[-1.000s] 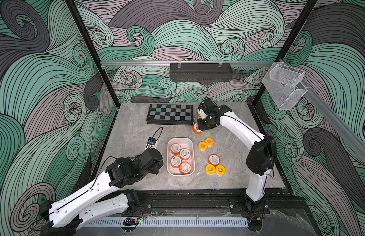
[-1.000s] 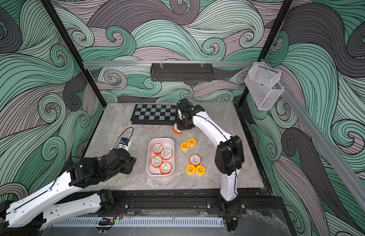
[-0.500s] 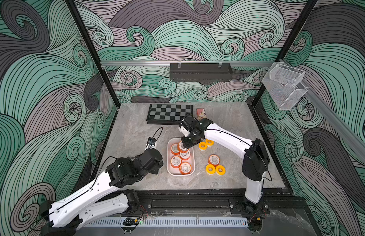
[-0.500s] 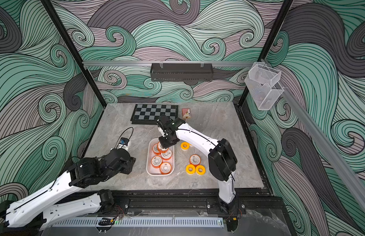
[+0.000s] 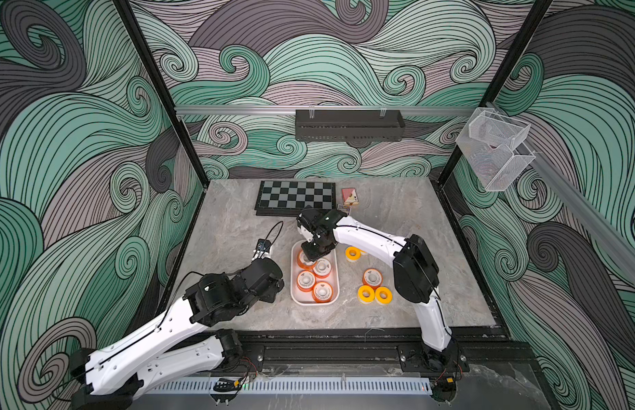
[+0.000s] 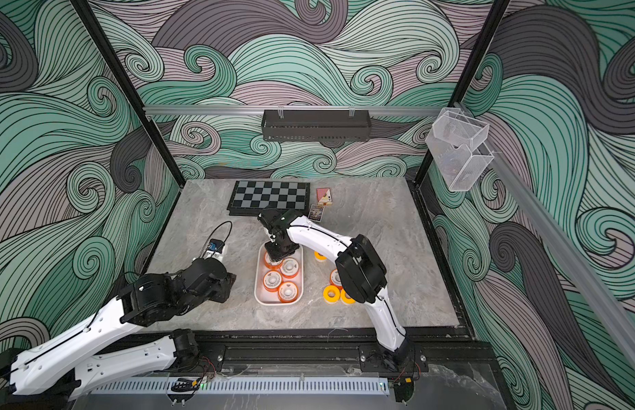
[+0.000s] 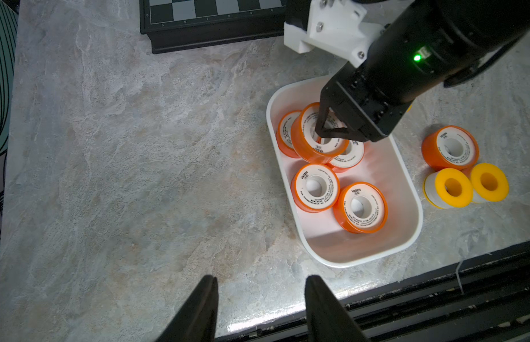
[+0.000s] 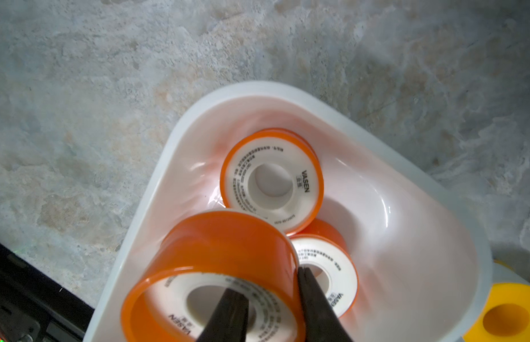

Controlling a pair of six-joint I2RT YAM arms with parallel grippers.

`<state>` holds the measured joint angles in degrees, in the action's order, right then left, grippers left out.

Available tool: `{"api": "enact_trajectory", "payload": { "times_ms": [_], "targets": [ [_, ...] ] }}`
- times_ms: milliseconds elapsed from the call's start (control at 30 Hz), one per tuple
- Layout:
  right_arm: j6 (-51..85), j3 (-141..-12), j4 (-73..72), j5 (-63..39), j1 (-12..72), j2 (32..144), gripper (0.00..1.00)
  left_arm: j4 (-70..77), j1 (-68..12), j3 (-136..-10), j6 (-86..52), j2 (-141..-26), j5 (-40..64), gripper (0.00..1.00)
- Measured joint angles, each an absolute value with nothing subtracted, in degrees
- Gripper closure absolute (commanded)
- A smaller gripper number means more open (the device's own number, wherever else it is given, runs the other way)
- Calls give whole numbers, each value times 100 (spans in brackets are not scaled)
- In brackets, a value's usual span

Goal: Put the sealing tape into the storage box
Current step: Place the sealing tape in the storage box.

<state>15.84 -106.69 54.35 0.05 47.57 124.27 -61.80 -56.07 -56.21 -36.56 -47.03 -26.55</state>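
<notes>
The white storage box [image 5: 315,302] [image 6: 278,302] [image 7: 406,237] [image 8: 180,139] lies mid-table with several orange sealing tape spools [image 7: 315,188] in it. My right gripper [image 5: 310,257] [image 6: 273,257] [image 7: 332,134] [image 8: 268,284] is shut on one more orange spool [image 8: 222,245] [image 7: 305,142]. One finger is in its hole and the other is outside its rim. That spool hangs tilted over the box's far end. Right of the box sit an orange spool [image 5: 372,278] and yellow rings [image 5: 366,294] [image 5: 353,253]. My left gripper [image 7: 261,279] [image 5: 270,284] is open and empty, left of the box.
A chessboard [image 5: 296,195] and card packs [image 5: 349,196] lie at the back of the table. A black shelf [image 5: 348,124] hangs on the back wall and clear mesh baskets [image 5: 493,149] on the right wall. My left wrist's cabled camera [image 5: 262,245] sits left of the box.
My right arm carried the orange spool from near the chessboard forward and left to over the box's far end. The left arm has not moved.
</notes>
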Motion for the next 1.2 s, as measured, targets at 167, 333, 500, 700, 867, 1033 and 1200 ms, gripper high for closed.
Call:
{"api": "enact_trajectory", "payload": {
  "times_ms": [167,333,500,700,867,1033,1200],
  "targets": [
    [1581,-11091,5470,93,4757,12844,71,-6180,-5607,-5621,-3658,-4703,-2655,49],
    [1562,-11478,5594,239,4755,13104,71,-6180,-5607,-5621,-3658,-4703,-2655,49],
    [1557,-11535,5645,353,4720,13137,70,-6180,-5607,-5621,-3658,-4703,-2655,48],
    [1557,-11535,5690,399,4663,13137,68,-6182,-5607,-5621,-3658,-4705,-2655,49],
    [1551,-11535,5701,399,4652,13163,63,-6182,-5607,-5621,-3658,-4709,-2655,49],
    [1533,-11544,5708,395,4652,13233,59,-6182,-5607,-5621,-3660,-4713,-2655,49],
    [1533,-11557,5728,395,4652,13233,59,-6182,-5607,-5621,-3658,-4716,-2655,49]
  ]
}}
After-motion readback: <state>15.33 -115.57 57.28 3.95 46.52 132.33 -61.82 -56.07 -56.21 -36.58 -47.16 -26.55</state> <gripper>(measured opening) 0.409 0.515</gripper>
